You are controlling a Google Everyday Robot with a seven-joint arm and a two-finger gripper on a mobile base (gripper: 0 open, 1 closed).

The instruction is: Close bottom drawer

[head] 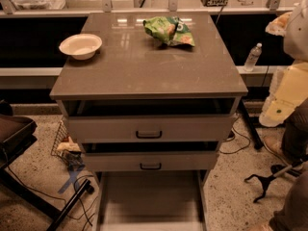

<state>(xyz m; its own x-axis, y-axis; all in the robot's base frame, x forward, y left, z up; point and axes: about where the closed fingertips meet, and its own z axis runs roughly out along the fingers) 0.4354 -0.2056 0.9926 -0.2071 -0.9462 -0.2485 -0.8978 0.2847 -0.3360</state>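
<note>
The bottom drawer (150, 196) is the lowest of the cabinet's three pale grey drawers. It stands pulled far out toward me as a wide shallow tray, and its front runs to the bottom edge of the view. The two upper drawers (149, 128) with small black handles are each open a little. My arm's white and yellowish segments (288, 90) show at the right edge, beside the cabinet. My gripper is in view there.
On the brown cabinet top (144, 71) sit a white bowl (80, 45) at the back left and a green snack bag (169, 31) at the back. A water bottle (252, 57), a black chair base (264, 181) and cables are on the right. A dark chair (14, 134) and a wire basket (67, 146) are on the left.
</note>
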